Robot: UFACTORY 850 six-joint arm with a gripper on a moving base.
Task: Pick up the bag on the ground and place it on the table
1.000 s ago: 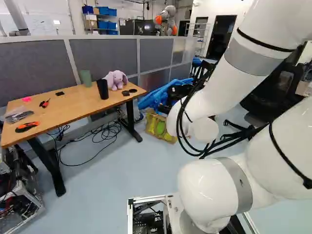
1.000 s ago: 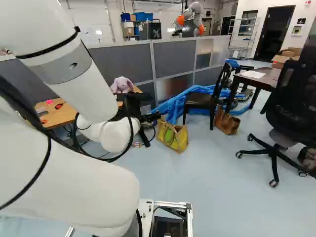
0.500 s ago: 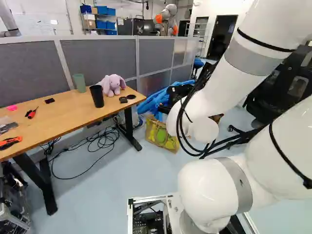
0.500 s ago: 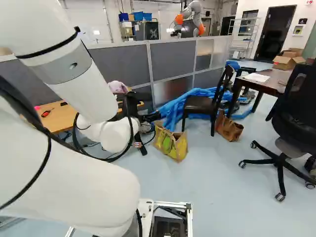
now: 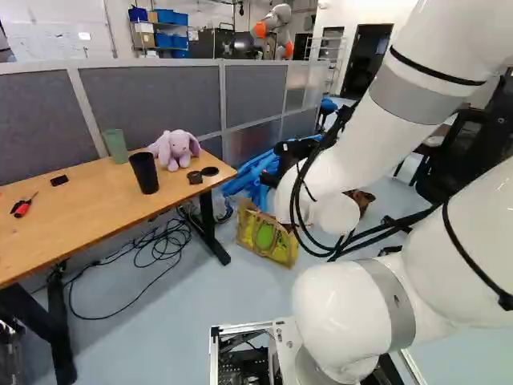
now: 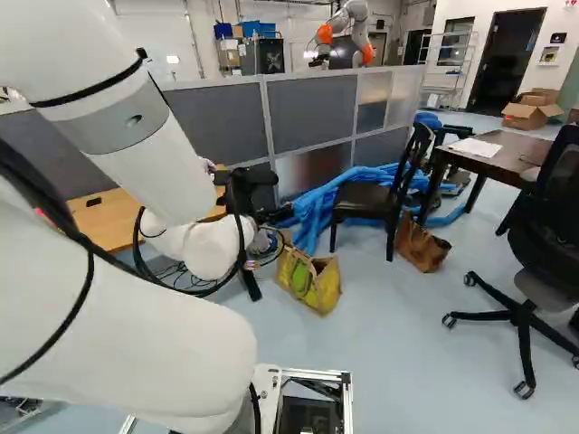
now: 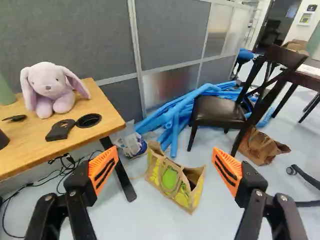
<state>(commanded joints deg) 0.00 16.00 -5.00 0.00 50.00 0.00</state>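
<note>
Left base view, centre: yellow bag (image 5: 267,237) on the floor (image 5: 192,297).
Top agape, dark inside; the pincer (image 6: 253,178) is spread wide.

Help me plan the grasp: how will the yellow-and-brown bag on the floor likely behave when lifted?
The bag will probably flex and sag, since its walls look thin and bent. Its mouth gapes, so loose contents could spill if it tilts. Thin walls suggest little weight, unless something heavy is hidden inside.

In the wrist view, the bag (image 7: 170,178) is in plain view ahead between the fingers (image 7: 104,167), the black cup (image 7: 3,140) cut off outside them.
</note>
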